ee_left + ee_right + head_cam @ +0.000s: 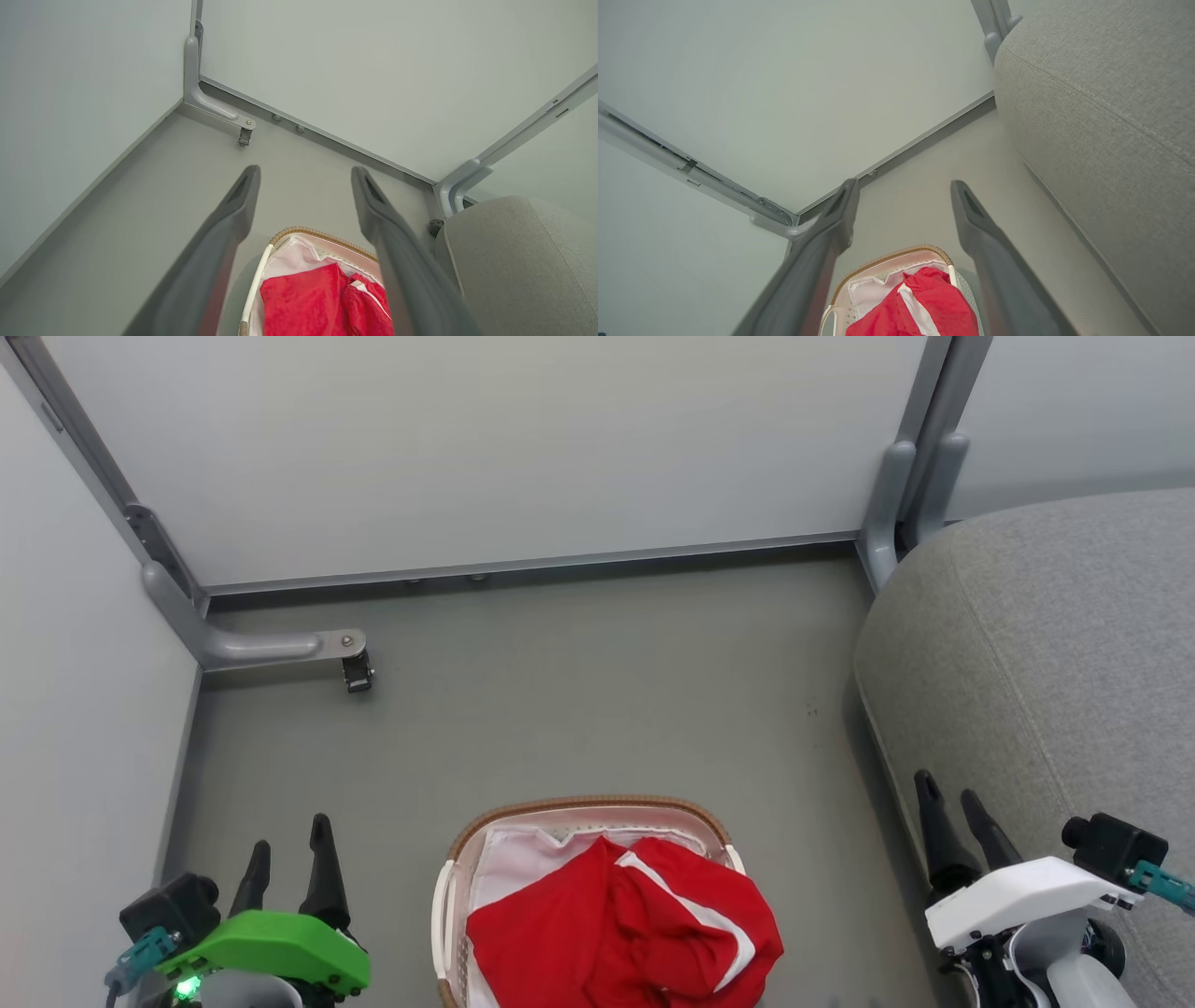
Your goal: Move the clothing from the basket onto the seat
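Lying in 1 basket (588,800): 1 red clothing (579,933) heap; 1 seat (1055,635) rt.

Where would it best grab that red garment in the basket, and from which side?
Probably the raised fold of the red garment beside its white stripe, coming down from above. The fabric lies bunched there, giving the jaws a ridge to pinch, and the walls of the basket block a sideways approach.

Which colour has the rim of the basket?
Brown, braided-look rim, best in the head view.
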Controlling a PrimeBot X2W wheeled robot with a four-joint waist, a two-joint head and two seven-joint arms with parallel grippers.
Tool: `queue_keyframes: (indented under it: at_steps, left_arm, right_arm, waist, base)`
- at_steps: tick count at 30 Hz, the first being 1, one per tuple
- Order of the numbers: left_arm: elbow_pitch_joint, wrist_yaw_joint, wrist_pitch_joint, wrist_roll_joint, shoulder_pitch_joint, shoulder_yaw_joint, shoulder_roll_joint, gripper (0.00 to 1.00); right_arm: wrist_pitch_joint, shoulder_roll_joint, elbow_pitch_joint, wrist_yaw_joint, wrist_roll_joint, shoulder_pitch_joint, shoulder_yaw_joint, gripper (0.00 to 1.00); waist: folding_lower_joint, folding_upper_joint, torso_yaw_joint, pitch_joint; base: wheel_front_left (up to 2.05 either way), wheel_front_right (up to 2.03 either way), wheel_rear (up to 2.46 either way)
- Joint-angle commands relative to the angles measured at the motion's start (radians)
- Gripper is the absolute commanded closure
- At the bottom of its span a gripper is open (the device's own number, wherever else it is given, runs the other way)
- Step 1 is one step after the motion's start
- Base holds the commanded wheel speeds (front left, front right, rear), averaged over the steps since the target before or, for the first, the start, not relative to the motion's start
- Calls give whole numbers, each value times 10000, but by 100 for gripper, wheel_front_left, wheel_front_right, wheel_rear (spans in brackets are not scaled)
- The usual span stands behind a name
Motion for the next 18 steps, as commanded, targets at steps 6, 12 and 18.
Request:
queue_keyframes:
  at_steps: [6,12,18]
  left_arm:
    - [-284,415,-247,945,11,-349,310,0]
    - [-287,629,-417,1487,77,-600,415,0]
    - [-197,745,-563,1992,189,-699,395,0]
  right_arm:
    - [-271,-117,-44,2,-1032,-307,64,0]
    - [-436,-107,114,2,-1744,-278,149,0]
    - [-595,-161,383,2,-2336,-324,254,0]
  waist:
    - [-1,-1,28,35]
    - [-1,-1,50,22]
    - [-1,-1,72,1]
  base:
    - [0,0,0]
    - [0,0,0]
    - [0,0,0]
